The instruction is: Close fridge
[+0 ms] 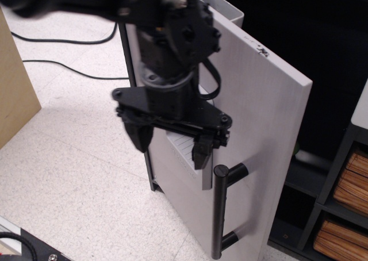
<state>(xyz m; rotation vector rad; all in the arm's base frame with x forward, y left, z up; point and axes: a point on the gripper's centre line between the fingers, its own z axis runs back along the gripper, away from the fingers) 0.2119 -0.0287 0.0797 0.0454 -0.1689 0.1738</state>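
Observation:
The fridge stands open: its light-grey door (264, 117) swings out toward me, with a black bar handle (219, 212) low on its front and a grey inner bin (221, 7) showing at the top. The dark cabinet interior (322, 54) lies behind it at the right. My black gripper (171, 146) hangs in front of the door, over the recessed dispenser panel, which it mostly hides. Its two fingers (140, 135) point down and stand apart, empty. The right fingertip is just left of the top of the handle.
A dark shelf unit with wooden slats (345, 215) stands at the lower right. Black cables (69, 68) run across the white floor at the left. A brown board (14, 94) leans at the left edge. A black box corner (29, 246) sits at the bottom left.

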